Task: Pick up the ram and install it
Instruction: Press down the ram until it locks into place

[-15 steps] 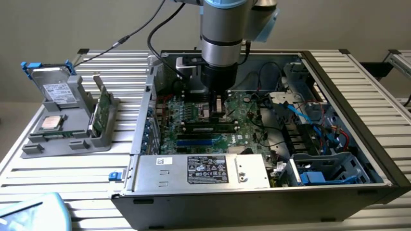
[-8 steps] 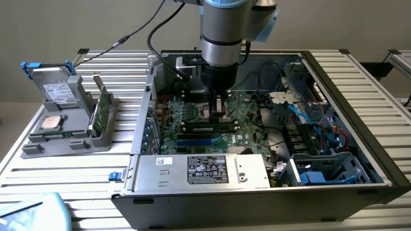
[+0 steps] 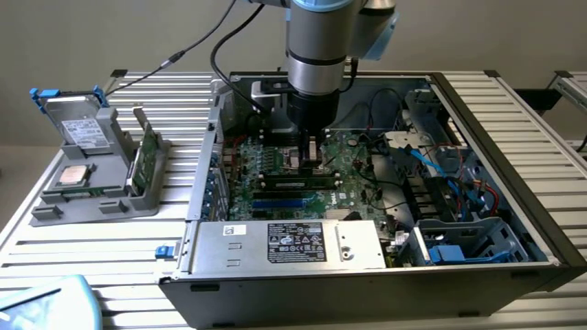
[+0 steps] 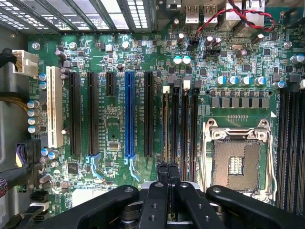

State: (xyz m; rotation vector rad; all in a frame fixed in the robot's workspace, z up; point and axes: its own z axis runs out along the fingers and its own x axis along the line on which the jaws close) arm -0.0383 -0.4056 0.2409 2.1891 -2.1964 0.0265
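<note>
one clenched gripper (image 3: pixel 310 152) above motherboard (image 4: pixel 119 138), ram (image 3: pixel 295 183) seated just beside it

Silver-grey cylindrical arm (image 3: pixel 315 48) w/ pale-blue joint caps, black cable, black pincer (image 4: pixel 167 174) w/ screwed linkage bars.

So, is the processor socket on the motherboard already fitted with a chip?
No. In the wrist view the processor socket stands open and bare inside its metal frame, and a square silver chip lies outside the case.
</note>
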